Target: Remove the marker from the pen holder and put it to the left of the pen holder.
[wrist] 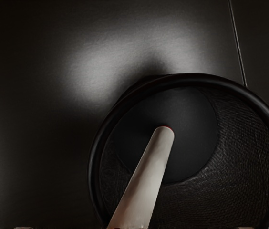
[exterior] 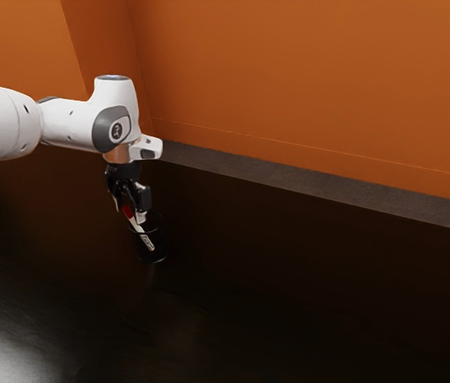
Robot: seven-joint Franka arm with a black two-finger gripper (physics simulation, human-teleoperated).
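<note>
As the white arm (exterior: 69, 124) reaches in from the exterior view's left of the pen holder (wrist: 196, 79), its jaws stand open just above the holder's rim. The marker (wrist: 141, 181) leans inside the pen holder, its red end uppermost and tipped toward the exterior view's left. To the exterior view's right of the pen holder, dark worktop (exterior: 289, 287) stretches below an orange wall (exterior: 313, 80).

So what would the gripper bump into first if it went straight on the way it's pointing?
Probably the marker, which sticks up from the pen holder toward the gripper. The holder's rim is near too; depth makes the order unclear.
</note>
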